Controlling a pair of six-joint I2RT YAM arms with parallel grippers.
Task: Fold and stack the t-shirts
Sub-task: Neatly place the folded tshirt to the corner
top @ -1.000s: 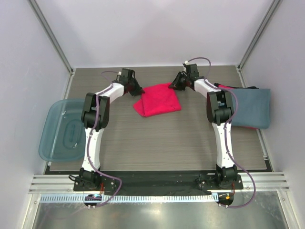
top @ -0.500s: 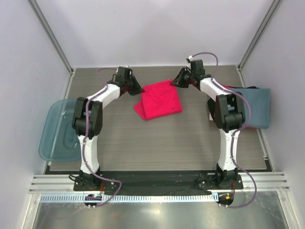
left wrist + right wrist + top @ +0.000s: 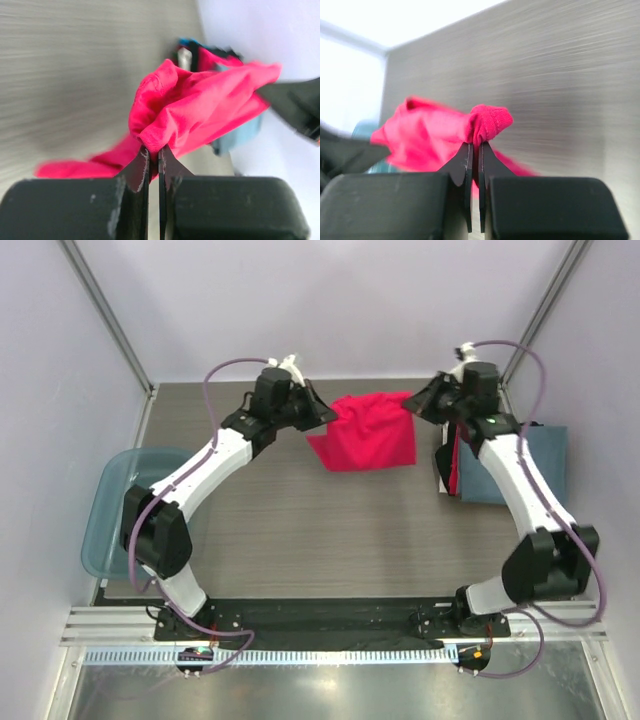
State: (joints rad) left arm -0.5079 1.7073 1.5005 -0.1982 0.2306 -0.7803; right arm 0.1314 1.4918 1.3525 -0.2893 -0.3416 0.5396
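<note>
The pink-red t-shirt point(image 3: 366, 432) hangs folded in the air between both grippers, above the far middle of the table. My left gripper point(image 3: 328, 414) is shut on its left top corner, seen pinched in the left wrist view point(image 3: 165, 135). My right gripper point(image 3: 412, 400) is shut on its right top corner, seen bunched in the right wrist view point(image 3: 487, 122). The slate blue-grey t-shirt point(image 3: 525, 468) lies folded at the right edge on a stack, with a red edge point(image 3: 457, 462) showing at its left side. The stack also shows behind the held shirt in the left wrist view point(image 3: 235, 137).
The translucent blue plastic bin point(image 3: 110, 515) sits on the table at its left edge. The grey wood-grain table point(image 3: 330, 530) is walled by white panels at the back and sides.
Both grippers have lifted the pink-red t-shirt off the table and carried it to the right. Both arms have stretched upward and the shirt now hangs between them.
</note>
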